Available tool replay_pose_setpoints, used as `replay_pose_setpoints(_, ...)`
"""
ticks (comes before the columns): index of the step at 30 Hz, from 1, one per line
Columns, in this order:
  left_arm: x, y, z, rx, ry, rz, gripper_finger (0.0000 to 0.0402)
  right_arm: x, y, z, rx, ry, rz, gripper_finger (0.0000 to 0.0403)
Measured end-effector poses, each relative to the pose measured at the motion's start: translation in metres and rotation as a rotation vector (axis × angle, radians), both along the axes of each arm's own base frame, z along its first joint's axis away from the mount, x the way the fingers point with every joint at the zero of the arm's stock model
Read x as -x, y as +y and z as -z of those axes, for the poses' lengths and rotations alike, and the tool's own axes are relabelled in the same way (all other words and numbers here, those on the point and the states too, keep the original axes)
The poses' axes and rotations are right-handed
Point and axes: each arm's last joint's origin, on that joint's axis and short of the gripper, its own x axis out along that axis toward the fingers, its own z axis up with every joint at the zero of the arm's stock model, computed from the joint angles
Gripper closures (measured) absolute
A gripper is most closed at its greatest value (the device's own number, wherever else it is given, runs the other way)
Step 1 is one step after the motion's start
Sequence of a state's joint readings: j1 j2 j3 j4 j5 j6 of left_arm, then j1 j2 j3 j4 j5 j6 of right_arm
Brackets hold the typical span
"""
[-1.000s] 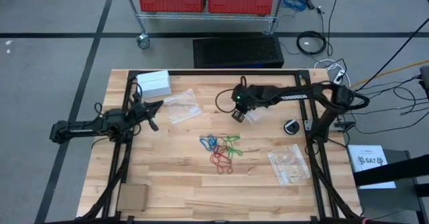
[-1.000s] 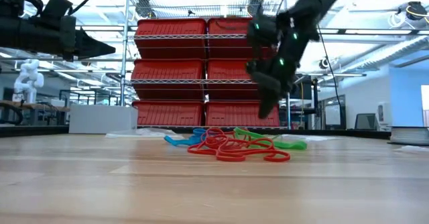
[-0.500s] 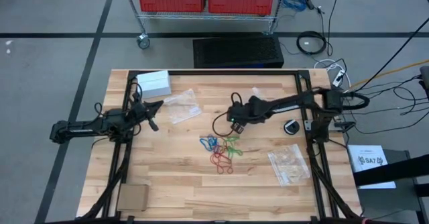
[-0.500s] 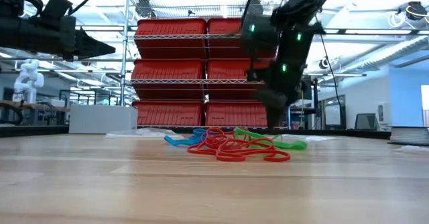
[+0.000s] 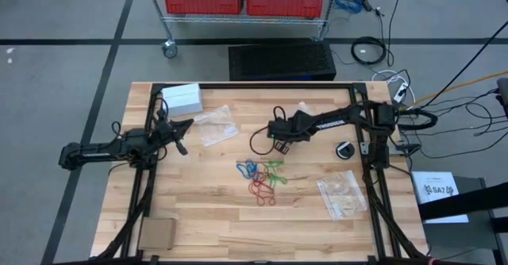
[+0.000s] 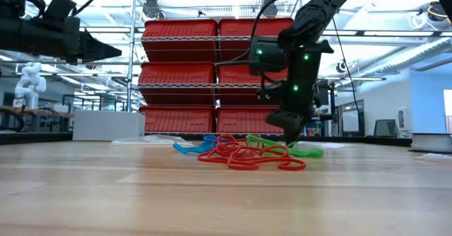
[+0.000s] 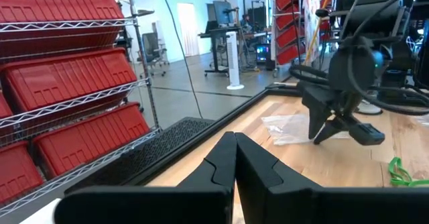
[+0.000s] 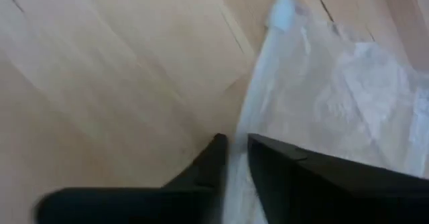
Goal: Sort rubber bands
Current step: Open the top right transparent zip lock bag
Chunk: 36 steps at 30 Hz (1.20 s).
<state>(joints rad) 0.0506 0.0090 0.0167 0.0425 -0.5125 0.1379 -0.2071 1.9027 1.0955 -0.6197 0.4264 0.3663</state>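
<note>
We see the rubber bands [image 5: 263, 179] lying in a loose tangle near the middle of the wooden table [image 5: 206, 217], with blue loops toward the left arm's side, green toward the right arm's side and red nearest the front edge; in the low view the pile [image 6: 244, 153] rests flat on the wood. The right gripper [image 5: 279, 144] reaches in over the table just behind the pile, and from table height it [image 6: 292, 135] hangs close above the green bands without clearly touching them. Its wrist view shows the two dark fingers [image 8: 295, 177] nearly together with only a thin gap, bare wood and the edge of a clear plastic bag [image 8: 348, 90] beyond them, and nothing visibly held. The left gripper [image 5: 182, 147] waits at the left side of the table, its fingers [image 7: 231, 163] pressed together and holding nothing.
</note>
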Motion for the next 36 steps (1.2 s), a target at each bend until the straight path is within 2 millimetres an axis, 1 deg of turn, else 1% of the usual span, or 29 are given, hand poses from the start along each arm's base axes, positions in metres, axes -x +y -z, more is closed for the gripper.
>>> replay_pose_setpoints(2, 0.000, 0.000, 0.000, 0.000, 0.000, 0.000, 0.0391, 0.002, -0.001, -0.005, 0.004, 0.003, -0.029, 0.0394)
replay_pose_setpoints(4, 0.000, 0.000, 0.000, 0.000, 0.000, 0.000, 0.0391, 0.006, -0.001, -0.013, -0.010, 0.008, -0.057, 0.0394)
replay_pose_setpoints(8, 0.000, 0.000, 0.000, 0.000, 0.000, 0.000, 0.0391, 0.009, -0.001, -0.042, -0.062, -0.100, -0.110, 0.0400)
replay_pose_setpoints(13, 0.000, 0.000, 0.000, -0.001, 0.001, 0.000, 0.0391, 0.016, 0.004, -0.075, -0.135, -0.219, -0.207, 0.0402)
replay_pose_setpoints(14, 0.000, 0.000, 0.000, -0.015, 0.009, -0.001, 0.0391, 0.018, 0.006, -0.081, -0.152, -0.245, -0.229, 0.0402)
replay_pose_setpoints(18, 0.000, 0.000, 0.000, -0.159, 0.101, -0.014, 0.0391, 0.022, 0.018, -0.103, -0.200, -0.339, -0.313, 0.0402)
replay_pose_setpoints(20, 0.000, 0.000, 0.000, -0.178, 0.113, -0.015, 0.0391, 0.026, 0.023, -0.112, -0.200, -0.364, -0.336, 0.0402)
replay_pose_setpoints(26, 0.000, 0.000, 0.000, -0.177, 0.113, -0.018, 0.0391, 0.032, 0.040, -0.129, -0.185, -0.413, -0.403, 0.0403)
replay_pose_setpoints(36, 0.000, 0.000, -0.001, -0.176, 0.099, -0.019, 0.0391, 0.030, 0.059, -0.132, -0.192, -0.432, -0.487, 0.0403)
